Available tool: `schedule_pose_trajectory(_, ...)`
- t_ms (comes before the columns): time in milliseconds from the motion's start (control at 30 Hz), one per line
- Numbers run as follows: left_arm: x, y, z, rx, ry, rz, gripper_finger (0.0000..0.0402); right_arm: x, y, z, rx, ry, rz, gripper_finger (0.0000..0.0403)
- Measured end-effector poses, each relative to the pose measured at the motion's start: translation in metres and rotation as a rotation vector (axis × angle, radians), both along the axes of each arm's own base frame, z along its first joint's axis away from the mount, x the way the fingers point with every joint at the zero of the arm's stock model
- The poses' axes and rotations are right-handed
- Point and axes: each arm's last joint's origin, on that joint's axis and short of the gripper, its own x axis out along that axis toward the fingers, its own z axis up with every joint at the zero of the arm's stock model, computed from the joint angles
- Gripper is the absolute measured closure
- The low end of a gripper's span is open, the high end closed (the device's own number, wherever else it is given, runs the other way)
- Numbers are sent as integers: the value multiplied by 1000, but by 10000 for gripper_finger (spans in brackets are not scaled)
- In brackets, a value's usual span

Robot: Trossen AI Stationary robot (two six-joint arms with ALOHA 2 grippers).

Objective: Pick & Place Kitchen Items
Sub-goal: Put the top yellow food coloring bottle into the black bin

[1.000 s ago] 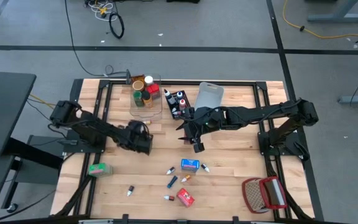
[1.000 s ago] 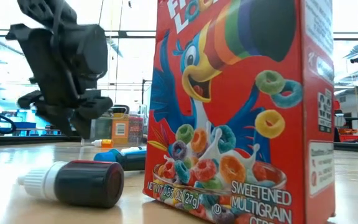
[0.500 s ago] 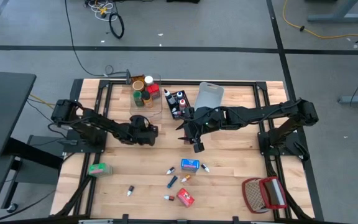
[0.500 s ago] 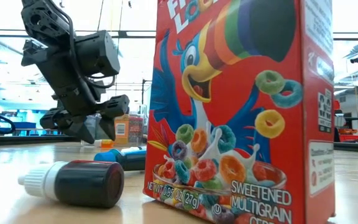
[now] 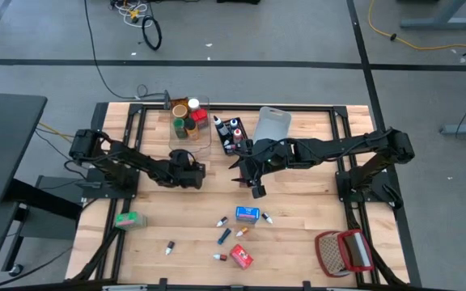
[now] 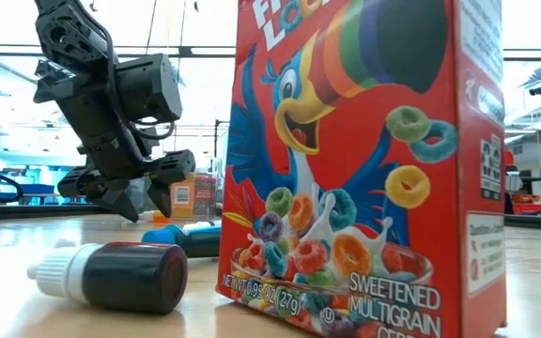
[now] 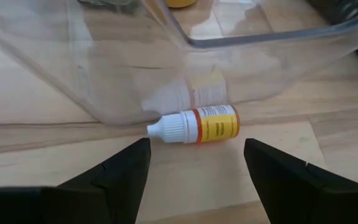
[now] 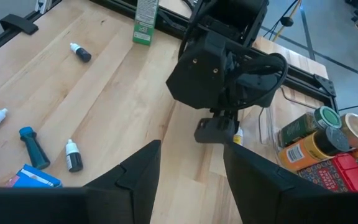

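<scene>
Left pincer: my left gripper hangs low over the wooden table, fingers spread, holding nothing.
Target item: a small yellow-labelled dropper tube with a white cap lies on its side on the table, just ahead of my spread fingertips and in line with the gap between them, not touching either one.
Tube against bin: it lies just beside the wall of the clear plastic bin; whether they touch I cannot tell.
Bin contents: jars and spice tins stand inside it.
Right pincer: my right gripper waits above the table's middle, fingers apart, empty.
Foreground: a red cereal box stands upright near a dark dropper tube lying flat.
</scene>
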Motion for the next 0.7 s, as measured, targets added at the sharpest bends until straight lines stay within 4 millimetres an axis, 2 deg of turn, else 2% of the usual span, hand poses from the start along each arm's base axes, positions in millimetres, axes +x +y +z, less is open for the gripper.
schedule_pose_trajectory(567, -1, 17, -1, 19, 41, 31, 129, 0, 0, 0, 0, -2, 0, 215)
schedule_pose_trajectory(700, -1, 19, -1, 21, 48, 33, 141, 0, 0, 0, 0, -2, 0, 215)
